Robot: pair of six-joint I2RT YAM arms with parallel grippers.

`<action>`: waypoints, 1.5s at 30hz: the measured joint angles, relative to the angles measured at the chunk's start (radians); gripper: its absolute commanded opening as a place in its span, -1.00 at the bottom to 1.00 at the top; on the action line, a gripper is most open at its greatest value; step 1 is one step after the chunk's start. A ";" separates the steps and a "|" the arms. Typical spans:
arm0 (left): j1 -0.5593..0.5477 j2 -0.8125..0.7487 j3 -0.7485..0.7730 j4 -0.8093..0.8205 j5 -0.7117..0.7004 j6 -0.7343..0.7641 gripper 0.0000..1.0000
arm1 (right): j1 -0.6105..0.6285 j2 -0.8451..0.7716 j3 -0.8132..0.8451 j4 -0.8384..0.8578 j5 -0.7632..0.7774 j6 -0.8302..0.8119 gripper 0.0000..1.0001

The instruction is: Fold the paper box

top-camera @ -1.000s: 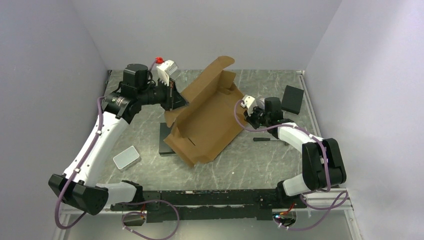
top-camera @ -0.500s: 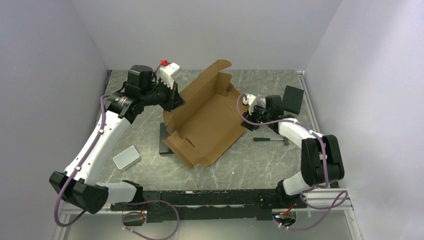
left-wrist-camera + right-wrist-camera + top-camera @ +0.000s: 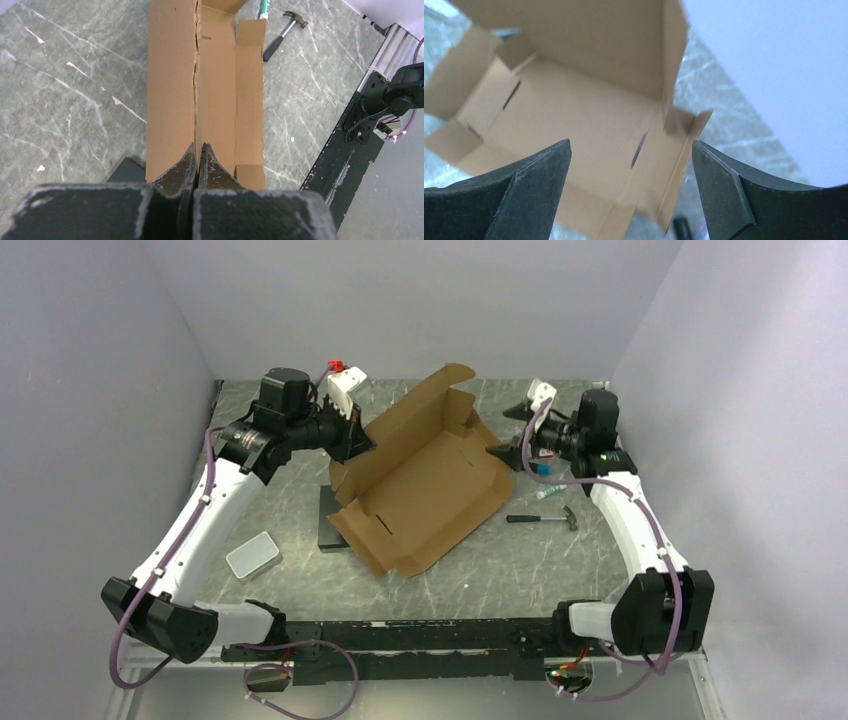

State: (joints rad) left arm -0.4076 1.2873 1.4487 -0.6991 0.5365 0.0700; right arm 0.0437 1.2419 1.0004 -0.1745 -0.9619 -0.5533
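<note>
Paper box [image 3: 425, 480] edge pinched by left claw [image 3: 350, 445]; right claw [image 3: 515, 430] gapes clear.

Left arm reaches toward the table's [image 3: 480, 570] far edge, left gripper [image 3: 198, 146] pinched on the paper box's [image 3: 420, 490] wall; right gripper [image 3: 515, 430] hangs in the air, spread wide.

On the grey marbled bench [image 3: 480, 570], a small grey rounded tin [image 3: 252, 555] lies near left, a small black-handled hammer [image 3: 540, 519] lies right, and a flat black rectangular slab [image 3: 328, 523] lies between them.
</note>
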 measured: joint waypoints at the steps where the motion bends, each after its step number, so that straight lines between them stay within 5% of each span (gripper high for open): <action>1: 0.000 0.000 0.005 -0.001 0.003 0.000 -1.00 | -0.001 0.016 0.032 0.024 -0.017 0.028 0.89; 12: -0.005 0.000 0.022 -0.001 0.062 -0.004 -1.00 | 0.026 0.230 0.123 0.251 -0.097 0.278 0.56; 19: -0.005 0.000 0.022 -0.001 0.104 -0.007 -1.00 | 0.055 0.258 0.199 0.268 -0.126 0.303 -0.09; 24: -0.006 0.000 0.022 -0.002 0.130 -0.007 -1.00 | 0.055 0.274 0.228 0.277 -0.148 0.291 -0.77; 27: -0.006 0.000 0.022 -0.001 0.129 -0.008 -0.69 | 0.055 0.277 0.228 0.271 -0.166 0.264 -1.00; 37: -0.006 -0.071 -0.032 0.010 0.106 -0.014 0.58 | 0.055 0.277 0.227 0.233 -0.181 0.206 -1.00; 45: -0.006 -0.283 -0.188 0.049 0.052 -0.047 0.70 | 0.051 0.277 0.213 0.237 -0.180 0.210 -1.00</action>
State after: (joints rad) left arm -0.4141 1.0042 1.2610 -0.6498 0.5888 0.0227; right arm 0.0948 1.5185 1.2137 0.0620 -1.1423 -0.3435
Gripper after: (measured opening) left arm 0.860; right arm 0.023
